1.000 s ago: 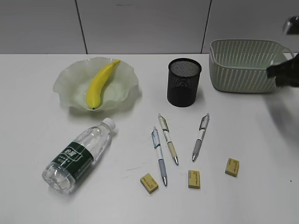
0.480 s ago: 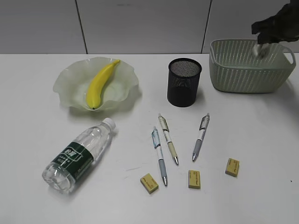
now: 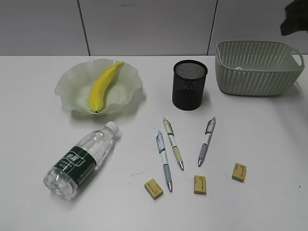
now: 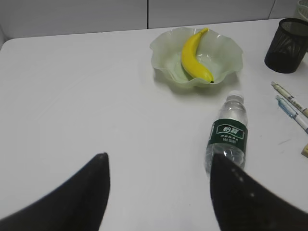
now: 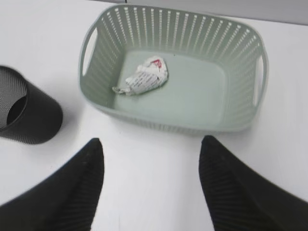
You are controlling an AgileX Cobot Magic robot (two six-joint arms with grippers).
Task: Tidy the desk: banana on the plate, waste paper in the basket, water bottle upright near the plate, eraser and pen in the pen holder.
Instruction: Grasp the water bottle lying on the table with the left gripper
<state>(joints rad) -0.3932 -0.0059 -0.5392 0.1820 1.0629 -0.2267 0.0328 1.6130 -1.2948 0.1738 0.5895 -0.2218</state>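
Note:
The banana [image 3: 104, 85] lies in the plate [image 3: 67, 86]; both also show in the left wrist view, the banana [image 4: 193, 55] on the plate [image 4: 226, 60]. The water bottle [image 3: 82, 160] lies on its side on the desk [image 3: 269, 144]. Three pens [image 3: 172, 143] and three erasers [image 3: 200, 185] lie on the desk. The pen holder [image 3: 189, 84] stands empty. The waste paper [image 5: 143, 77] lies inside the basket [image 5: 144, 33]. My right gripper [image 5: 150, 144] is open and empty, above the desk in front of the basket. My left gripper [image 4: 159, 166] is open and empty, left of the bottle [image 4: 228, 137].
A grey panelled wall runs behind the desk. The basket [image 3: 257, 67] stands at the back right, the pen holder [image 5: 24, 113] to its left. A dark part of the right arm [image 3: 296, 17] shows at the top right corner.
The right gripper rose over the basket with the waste paper, let it fall inside, and has pulled back up and to the right. The left arm has not moved.

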